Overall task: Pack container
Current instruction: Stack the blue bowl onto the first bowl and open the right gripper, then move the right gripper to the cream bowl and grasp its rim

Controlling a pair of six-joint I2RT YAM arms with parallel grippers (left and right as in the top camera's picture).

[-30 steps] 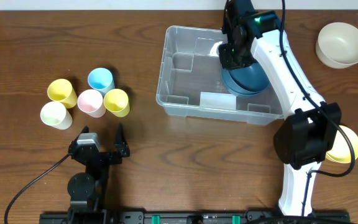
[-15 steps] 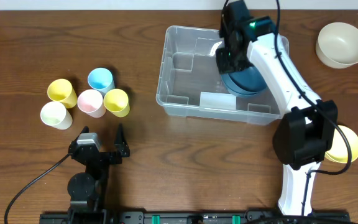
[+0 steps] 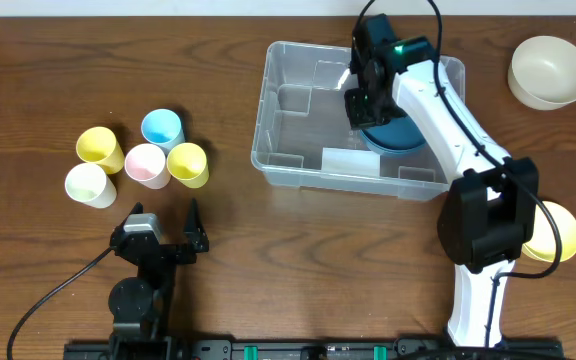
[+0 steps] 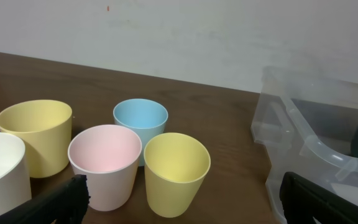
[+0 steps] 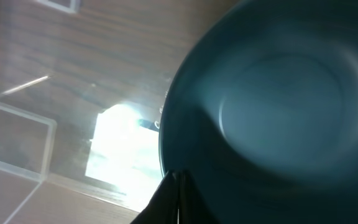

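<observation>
The clear plastic container [image 3: 290, 120] stands at the table's upper middle; its near corner shows in the left wrist view [image 4: 303, 140]. My right gripper [image 3: 361, 103] is inside it, shut and empty just above a dark blue bowl [image 3: 400, 134] that sits in the container's right half. In the right wrist view the bowl [image 5: 278, 112] fills the frame, the jaws [image 5: 178, 186] are closed above it, and the container floor [image 5: 42, 93] lies beyond. My left gripper [image 3: 165, 220] is open and empty at the front left, pointing at the cups [image 4: 179, 208].
Yellow [image 3: 99, 148], blue [image 3: 162, 128], pink [image 3: 146, 164], yellow [image 3: 188, 164] and white [image 3: 88, 184] cups cluster at the left. A cream bowl [image 3: 549, 70] sits at the far right. A yellow bowl [image 3: 556, 232] lies partly under the right arm's base.
My right gripper has moved down slightly inside the container with the dark blue bowl in it. The left arm has not moved.
</observation>
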